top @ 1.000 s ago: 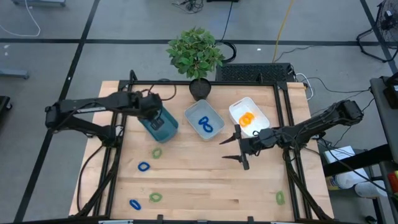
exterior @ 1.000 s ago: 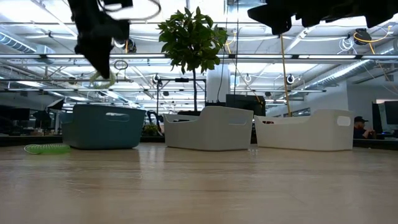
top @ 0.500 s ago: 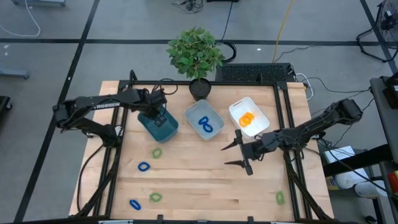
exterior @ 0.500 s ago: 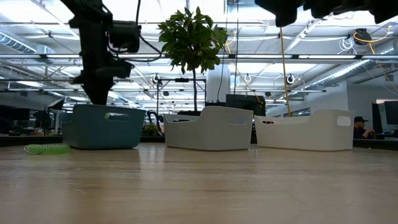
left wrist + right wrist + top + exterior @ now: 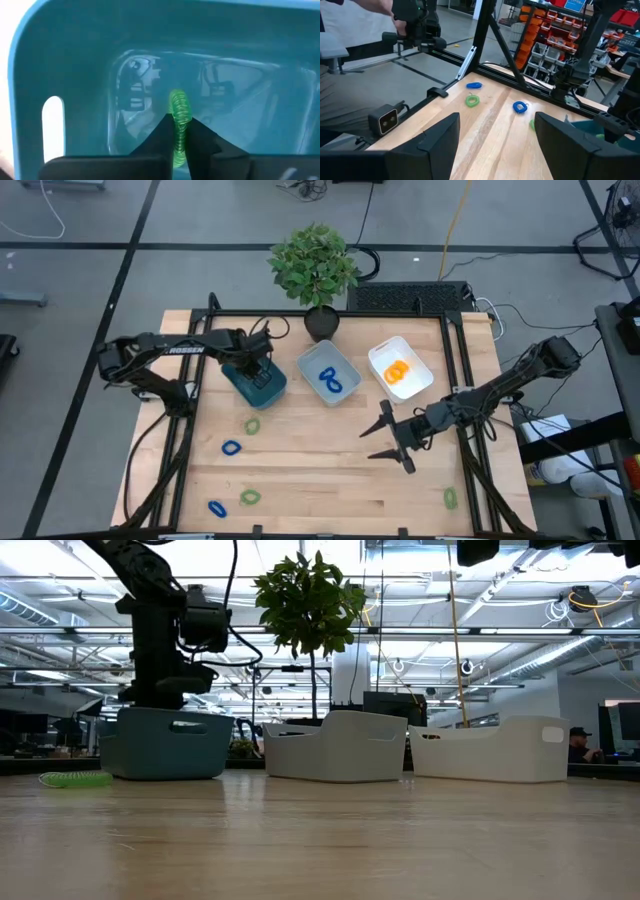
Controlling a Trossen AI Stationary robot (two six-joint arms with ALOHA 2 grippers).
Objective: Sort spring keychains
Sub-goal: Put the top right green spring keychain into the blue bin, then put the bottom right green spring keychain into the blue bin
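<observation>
inside the teal plastic bin [image 5: 75, 60], my left gripper [image 5: 179, 137] pinches a green coiled keychain [image 5: 180, 112] upright between its fingers; its lower end is hidden. my right gripper [image 5: 392, 442] hangs spread.

Open tabletop [image 5: 320, 470] before bins [image 5: 330, 373]

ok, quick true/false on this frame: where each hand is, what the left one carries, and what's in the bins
1. The left hand is inside the teal plastic bin, pinching a green coiled keychain. True.
2. The right hand holds an orange keychain. False: its fingers are open and empty, above bare table.
3. The white bin holds orange coiled keychains. True.
4. The grey-blue bin is empty. False: blue coiled keychains lie in it.
5. No keychains are left on the wooden table. False: green and blue ones remain.
</observation>
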